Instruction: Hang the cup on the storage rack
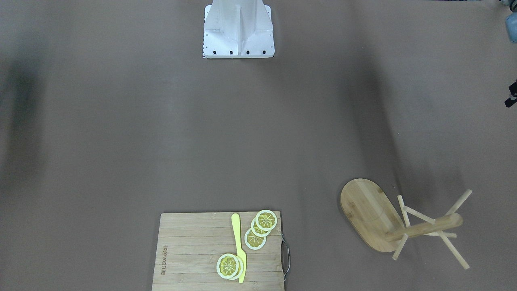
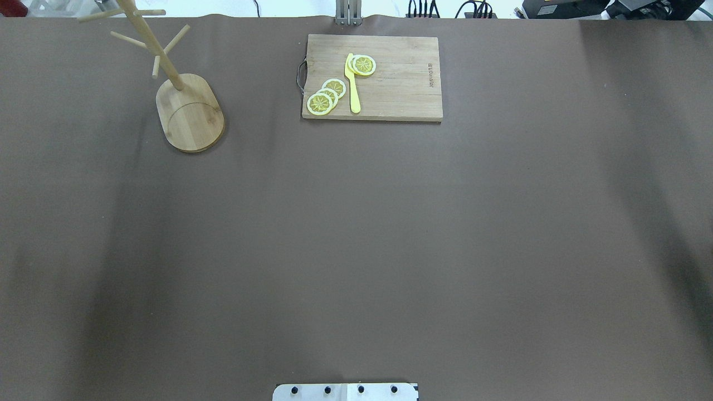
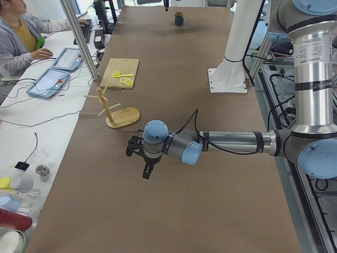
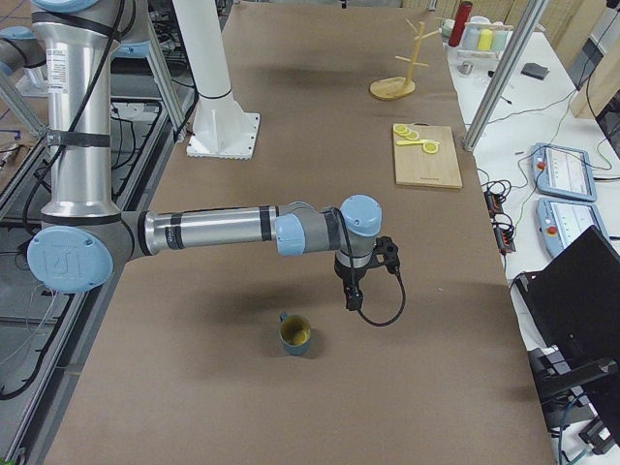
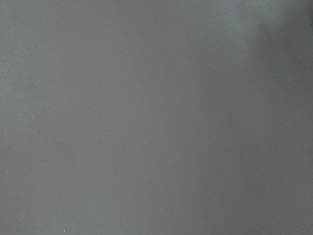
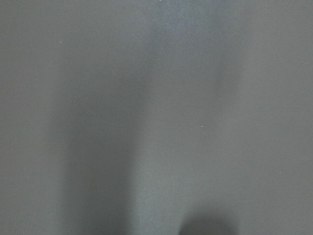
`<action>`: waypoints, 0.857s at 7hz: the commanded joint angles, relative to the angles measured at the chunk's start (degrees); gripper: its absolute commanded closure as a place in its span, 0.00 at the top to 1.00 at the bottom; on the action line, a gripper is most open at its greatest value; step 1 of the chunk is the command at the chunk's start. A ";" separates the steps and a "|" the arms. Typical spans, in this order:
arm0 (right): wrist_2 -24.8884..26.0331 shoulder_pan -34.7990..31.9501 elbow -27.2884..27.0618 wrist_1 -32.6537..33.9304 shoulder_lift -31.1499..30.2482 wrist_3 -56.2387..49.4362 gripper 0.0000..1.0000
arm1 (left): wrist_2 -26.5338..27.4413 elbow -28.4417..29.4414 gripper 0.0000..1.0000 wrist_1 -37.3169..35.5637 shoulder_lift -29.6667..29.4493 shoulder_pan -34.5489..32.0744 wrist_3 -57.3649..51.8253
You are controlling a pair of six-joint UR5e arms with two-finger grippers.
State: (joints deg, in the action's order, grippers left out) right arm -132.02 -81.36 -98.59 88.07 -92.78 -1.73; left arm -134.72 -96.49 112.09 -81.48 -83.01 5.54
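The slate-blue cup (image 4: 295, 334) with a yellow-olive inside stands upright on the table near the robot's right end; it also shows small and far in the exterior left view (image 3: 179, 19). The bamboo storage rack (image 2: 189, 114) stands at the far left, its pegs bare; it also shows in the front-facing view (image 1: 365, 210). My right gripper (image 4: 354, 295) hangs above the table, up and to the right of the cup. My left gripper (image 3: 148, 171) hangs over the table short of the rack (image 3: 122, 117). I cannot tell whether either is open or shut. Both wrist views show only bare table.
A slatted wooden cutting board (image 2: 401, 78) with lemon slices (image 2: 326, 96) and a yellow knife (image 2: 352, 83) lies at the far middle. The white robot base (image 1: 238, 28) stands at the near edge. An operator (image 3: 21, 37) sits with tablets beyond the far edge.
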 commanded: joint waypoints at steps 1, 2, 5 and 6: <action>-0.08 -0.03 0.07 -0.09 -0.64 -0.03 1.00 | -0.28 0.34 0.98 0.84 0.80 0.04 -0.18; -0.16 -0.03 0.07 -0.09 -0.73 -0.03 1.00 | -0.54 0.17 0.98 0.85 0.80 0.13 0.17; -2.36 -0.03 -1.33 -0.18 -3.10 -0.03 1.00 | -0.63 -0.19 0.98 0.94 0.80 0.13 0.52; -2.45 -0.11 -2.21 -0.18 -4.50 -0.03 1.00 | -1.85 -0.10 0.98 0.85 0.80 0.22 0.61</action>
State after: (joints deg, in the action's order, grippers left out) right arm -134.18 -81.41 -99.82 87.90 -95.82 -1.78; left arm -135.62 -96.58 112.99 -80.69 -82.85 6.00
